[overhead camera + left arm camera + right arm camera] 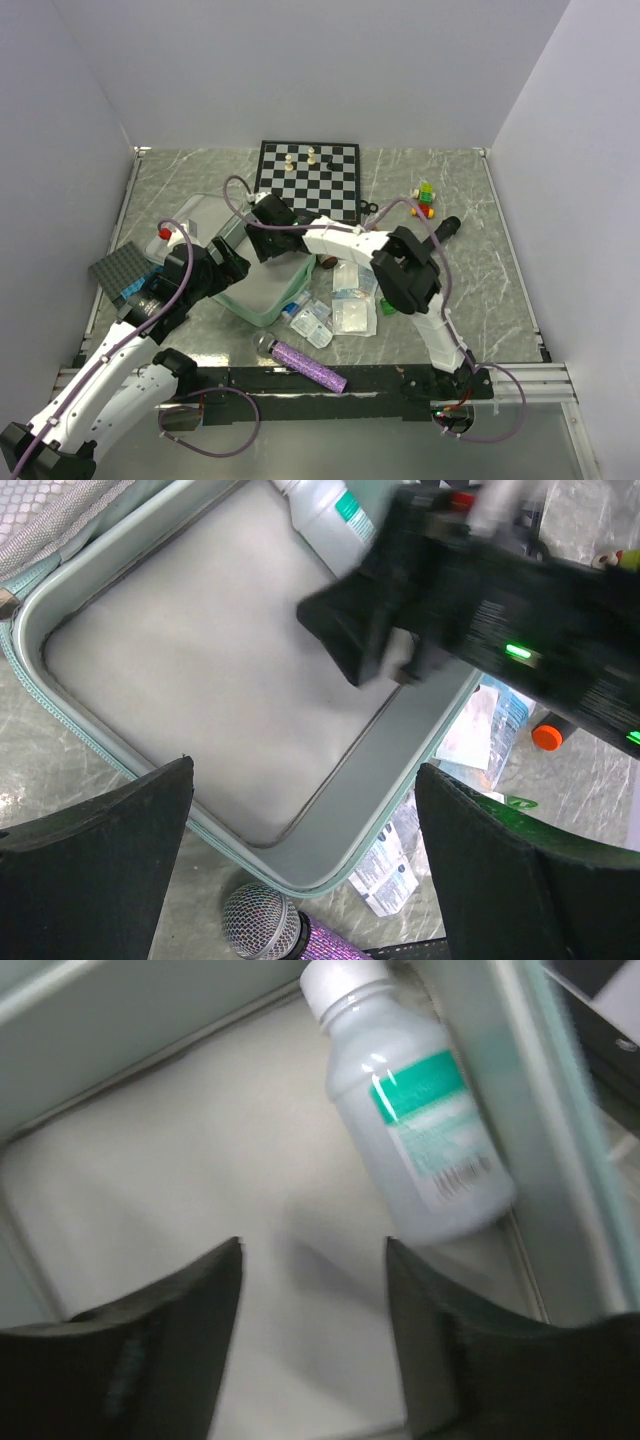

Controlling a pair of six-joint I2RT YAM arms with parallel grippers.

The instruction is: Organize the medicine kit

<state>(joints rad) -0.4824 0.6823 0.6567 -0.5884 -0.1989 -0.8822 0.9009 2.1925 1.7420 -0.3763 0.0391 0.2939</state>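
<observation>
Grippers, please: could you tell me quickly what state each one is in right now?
Left gripper: open, empty, above the medicine kit.
Right gripper: open, empty; the bottle lies ungripped ahead.

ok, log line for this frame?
kit open | bottle lying inside by wall | right claw open, empty, over kit | left claw open, empty

Robotics lab cell — plain white panels [300,70] around a marble-patterned table [480,230], two cabled arms [110,365] at its edge.
</observation>
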